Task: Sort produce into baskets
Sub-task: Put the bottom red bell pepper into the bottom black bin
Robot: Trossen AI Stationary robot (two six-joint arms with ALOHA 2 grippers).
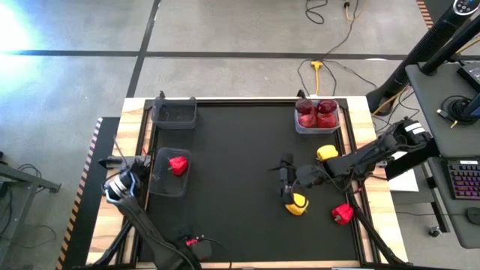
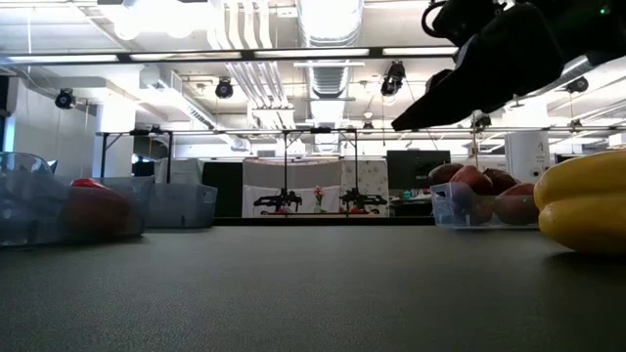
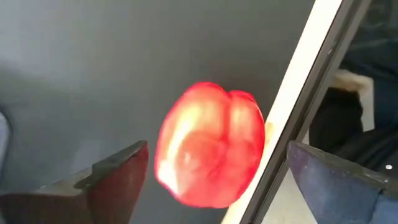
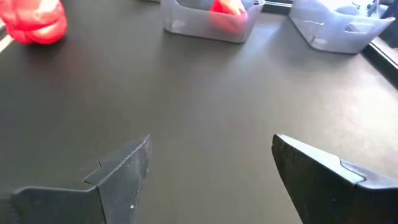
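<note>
My left gripper is open at the table's near edge. Its fingers stand on either side of a red bell pepper that lies on the black mat beside the pale table rim, and I see no touch. My right gripper is open and empty over the mat, just beyond a yellow pepper. A second yellow pepper and a red pepper lie at the right. A clear bin holds one red pepper. A far-right bin holds several maroon fruits. A dark bin stands far left.
The black mat lies between the bins and the peppers. A wooden rim frames it. A desk with a keyboard stands off the table's right side, and cables lie on the floor beyond the far edge.
</note>
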